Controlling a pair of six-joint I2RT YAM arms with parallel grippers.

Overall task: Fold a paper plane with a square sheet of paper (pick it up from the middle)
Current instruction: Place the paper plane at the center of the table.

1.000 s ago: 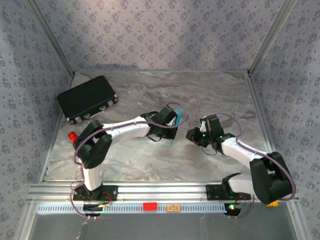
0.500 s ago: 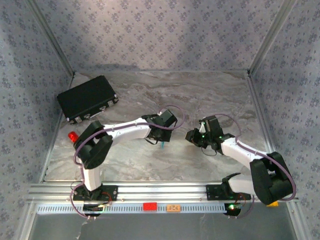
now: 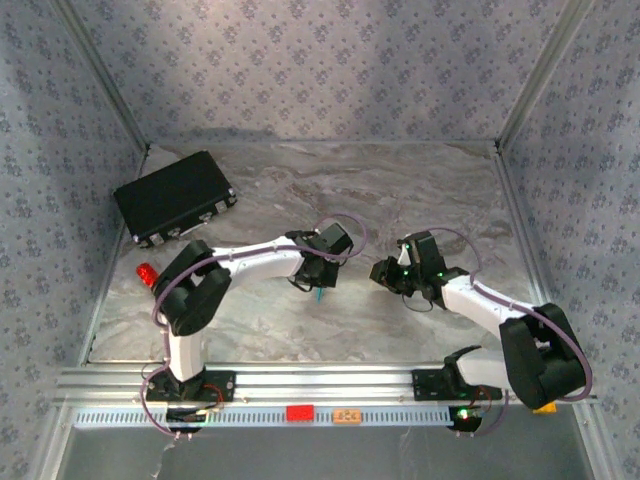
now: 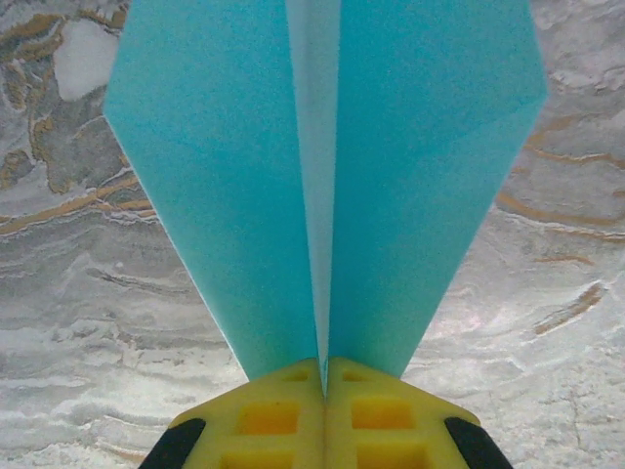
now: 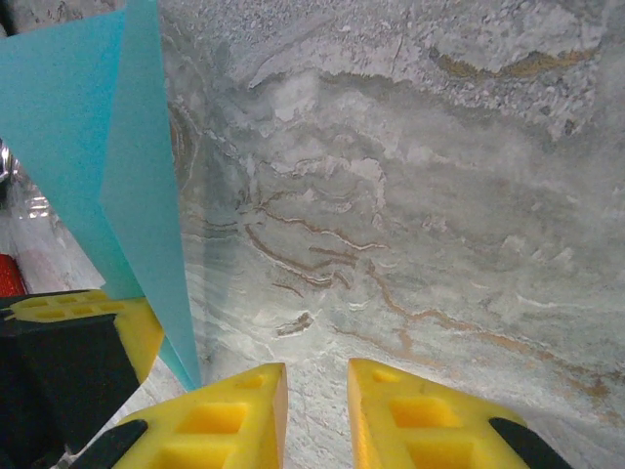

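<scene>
Centrally, we note the left gripper (image 4: 324, 376) pinched tight on the paper plane (image 4: 234, 195) — wings fanning toward 12 o'clock. Right gripper (image 5: 316, 391), at its 3 o'clock, stands slightly parted — empty.

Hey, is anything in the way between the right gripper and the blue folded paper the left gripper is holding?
Nothing visible. The right gripper is empty with its jaws slightly apart, and bare marble tabletop lies between it and the paper plane, which is pinched in the left gripper.
</scene>
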